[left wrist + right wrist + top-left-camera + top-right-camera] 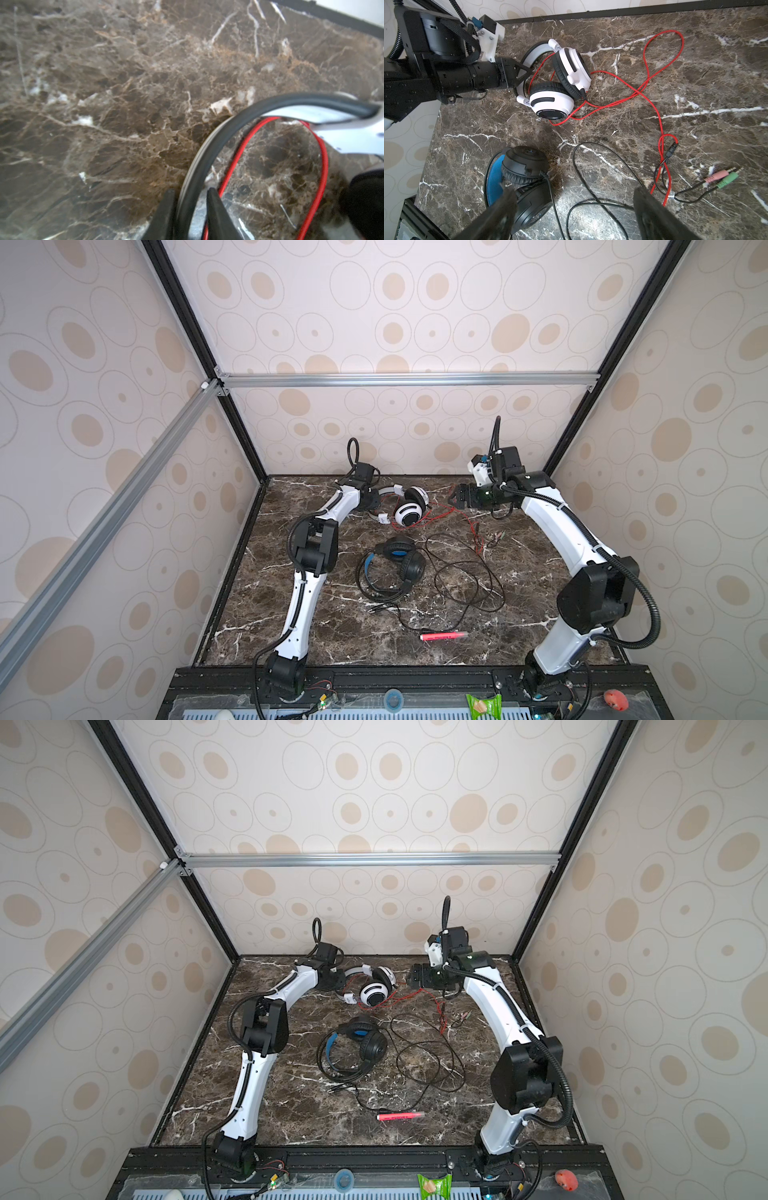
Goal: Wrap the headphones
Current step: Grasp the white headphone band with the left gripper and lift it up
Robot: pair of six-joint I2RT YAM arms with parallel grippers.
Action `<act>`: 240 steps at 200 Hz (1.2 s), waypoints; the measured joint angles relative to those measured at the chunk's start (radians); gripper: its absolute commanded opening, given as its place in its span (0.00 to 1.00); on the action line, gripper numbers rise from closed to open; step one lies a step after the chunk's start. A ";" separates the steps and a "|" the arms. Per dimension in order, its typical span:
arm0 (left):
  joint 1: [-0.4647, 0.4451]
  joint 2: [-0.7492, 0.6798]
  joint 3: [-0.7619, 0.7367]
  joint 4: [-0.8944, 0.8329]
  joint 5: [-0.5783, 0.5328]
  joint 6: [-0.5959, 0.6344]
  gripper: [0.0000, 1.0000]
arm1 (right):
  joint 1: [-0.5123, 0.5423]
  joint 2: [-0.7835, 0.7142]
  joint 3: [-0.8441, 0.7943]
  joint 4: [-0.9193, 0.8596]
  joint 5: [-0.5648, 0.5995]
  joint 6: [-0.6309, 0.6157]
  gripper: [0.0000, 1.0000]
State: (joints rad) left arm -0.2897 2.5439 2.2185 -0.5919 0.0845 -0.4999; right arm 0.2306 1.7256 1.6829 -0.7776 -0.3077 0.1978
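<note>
1. Your left gripper is pinching the grey band of the white headset, as far as the wrist view shows. Its fingers are standing either side of the arch, with the ear cups lying just past them on the worktop.
2. Your right gripper is hanging with fingers spread wide, gripping nothing. It is facing the left gripper, with the white headset between the two.
3. The red cord is trailing loose from the cups toward the right gripper and looping ahead of its fingers. Its run is pointing from one gripper to the other, so the right arm looks the nearer one for gathering it.
4. The black headset is lying untouched behind both grippers, toward the arm bases, with its black cord sprawling.
</note>
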 measured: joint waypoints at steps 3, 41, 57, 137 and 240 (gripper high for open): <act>0.000 0.000 0.000 0.000 -0.001 0.000 0.18 | 0.000 -0.001 -0.002 0.000 -0.001 0.000 0.90; 0.003 0.004 -0.002 0.008 -0.023 0.005 0.05 | 0.000 -0.003 -0.011 0.001 -0.007 0.004 0.90; 0.002 0.005 -0.002 0.009 -0.037 0.005 0.00 | 0.000 -0.003 -0.011 0.001 -0.007 0.006 0.90; 0.027 -0.056 -0.018 0.023 -0.071 0.044 0.00 | 0.000 -0.031 -0.091 0.111 -0.109 0.047 0.88; 0.078 -0.549 -0.024 -0.024 -0.193 0.154 0.00 | 0.055 -0.090 -0.251 0.526 -0.311 0.191 0.89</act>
State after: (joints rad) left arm -0.2119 1.9953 2.1948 -0.6163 -0.1089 -0.3458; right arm 0.2859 1.6360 1.4315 -0.2520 -0.6189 0.3885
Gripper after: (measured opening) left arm 0.071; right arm 0.884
